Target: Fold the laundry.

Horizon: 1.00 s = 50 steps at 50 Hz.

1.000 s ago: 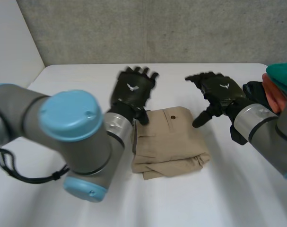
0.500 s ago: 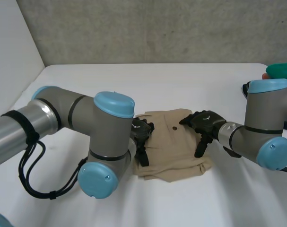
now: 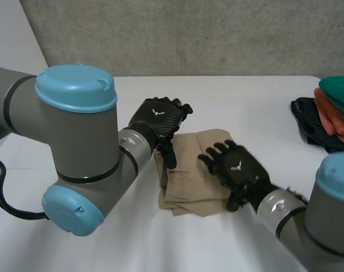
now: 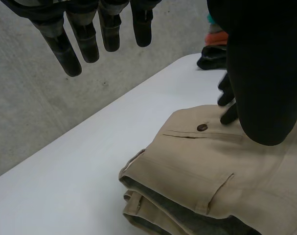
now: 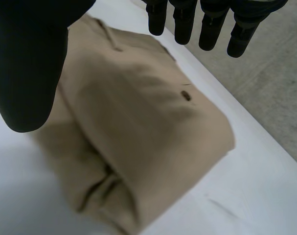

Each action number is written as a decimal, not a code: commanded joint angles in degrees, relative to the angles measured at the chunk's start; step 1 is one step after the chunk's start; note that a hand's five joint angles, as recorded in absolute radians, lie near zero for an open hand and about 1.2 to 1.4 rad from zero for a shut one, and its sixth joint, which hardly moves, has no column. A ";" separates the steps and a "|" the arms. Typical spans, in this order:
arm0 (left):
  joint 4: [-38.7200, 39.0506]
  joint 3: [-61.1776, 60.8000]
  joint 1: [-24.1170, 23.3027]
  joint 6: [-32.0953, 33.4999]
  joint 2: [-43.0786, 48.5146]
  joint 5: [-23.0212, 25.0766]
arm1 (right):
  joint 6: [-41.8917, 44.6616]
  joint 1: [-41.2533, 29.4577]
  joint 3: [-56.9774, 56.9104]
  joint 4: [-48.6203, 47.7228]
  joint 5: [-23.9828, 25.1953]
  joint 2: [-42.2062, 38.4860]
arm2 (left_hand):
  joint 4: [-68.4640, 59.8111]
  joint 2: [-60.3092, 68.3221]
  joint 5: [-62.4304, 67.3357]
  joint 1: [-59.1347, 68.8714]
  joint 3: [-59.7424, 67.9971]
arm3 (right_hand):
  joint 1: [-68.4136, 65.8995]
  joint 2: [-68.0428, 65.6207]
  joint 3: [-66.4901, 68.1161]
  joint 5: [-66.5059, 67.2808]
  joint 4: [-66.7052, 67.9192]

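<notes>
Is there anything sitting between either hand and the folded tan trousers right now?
Nothing visible. The left hand hangs over one side of the trousers and the right hand over the other, both open. The clothes pile lies well aside.

The scene is lit evenly and softly from above. The white table [image 3: 234, 93] is rendered bright, almost washed out, while the grey wall [image 3: 189, 34] at 12 o'clock is kept dimmer. A soft sheen is caught on the light-blue cap [image 3: 75, 88] of the left arm. A thin, faint shadow is cast by the folded khaki trousers [image 3: 186, 181] along their 6 o'clock edge. In the wrist views, the left hand [image 4: 265, 73] and the right hand [image 5: 26, 58] are shown as dark, nearly featureless masses against the light.
</notes>
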<state>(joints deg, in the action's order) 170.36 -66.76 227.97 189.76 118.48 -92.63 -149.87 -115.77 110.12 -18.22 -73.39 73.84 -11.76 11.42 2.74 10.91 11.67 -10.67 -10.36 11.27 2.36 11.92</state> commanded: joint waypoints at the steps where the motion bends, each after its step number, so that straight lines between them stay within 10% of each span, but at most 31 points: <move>1: 1.12 -1.00 0.72 -0.18 0.08 1.22 | 0.19 -1.13 2.82 -10.95 -0.70 -6.68 | 1.76 -1.42 -2.74 -0.91 -1.67 | 0.67 0.36 -1.27 -2.36 -1.92; 33: 2.26 -1.97 1.51 -0.26 0.00 1.22 | 5.12 -2.09 -8.78 -19.66 -2.81 -17.77 | 1.76 -1.42 -2.74 -0.91 -1.67 | -9.17 -9.48 8.57 7.48 7.92; 39: 2.17 -2.06 1.60 -0.18 -0.01 1.22 | 5.29 -2.45 -12.12 -19.57 -2.28 -20.75 | 1.76 -1.42 -2.74 -0.91 -1.67 | -29.14 -29.45 28.54 27.45 27.89; 43: 2.17 -2.06 1.78 -0.18 -0.09 1.22 | 4.33 -1.83 -14.49 -19.66 -2.54 -21.02 | 1.76 -1.42 -2.74 -0.91 -1.67 | -69.25 -69.56 68.65 67.56 68.00; 50: 2.26 -1.88 1.87 -0.18 -1.85 1.40 | 3.10 -1.22 -20.11 -19.13 -2.37 -18.21 | 1.76 -1.42 -2.74 -0.91 -1.67 | -69.33 -69.64 68.73 67.64 68.08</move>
<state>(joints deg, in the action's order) 172.54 -68.82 229.80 189.53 117.94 -91.39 -145.86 -117.65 94.58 -38.02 -75.79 53.42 -11.76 11.42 2.74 10.91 11.67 -54.37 -64.06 64.62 48.46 67.32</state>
